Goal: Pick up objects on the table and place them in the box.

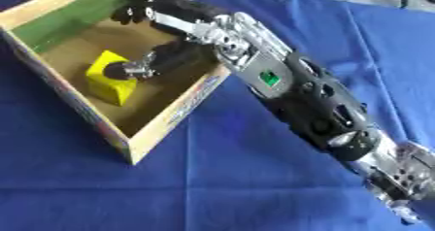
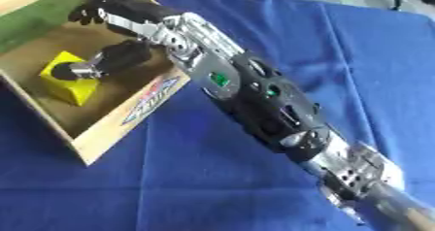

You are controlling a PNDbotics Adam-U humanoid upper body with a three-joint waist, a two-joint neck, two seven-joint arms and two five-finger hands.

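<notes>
**Reaching into the box, over the yellow block**

Left eye view: coming in from the lower right corner, the right arm [image 1: 314,104], black with silver joints, crossing the blue cloth [image 1: 221,176] on the table and passing over the near right wall of the box [image 1: 174,113]. Inside the box, right robot hand [image 1: 174,36], thumb tip held above the yellow block [image 1: 110,82], other fingers [image 1: 136,11] spread apart toward the far wall, curled round nothing. Block lying on the brown floor of the box, near its left wall, well inside the rim. Far inner wall of the box green.

Right eye view: same arm, same reach. Thumb [image 2: 102,62] held above the yellow block, not touching it; remaining fingers splayed beyond, away from the block, toward the far corner of the box. No pinch on the block visible. Printed lettering along the near outer wall of the box. Left robot hand nowhere in either view.
</notes>
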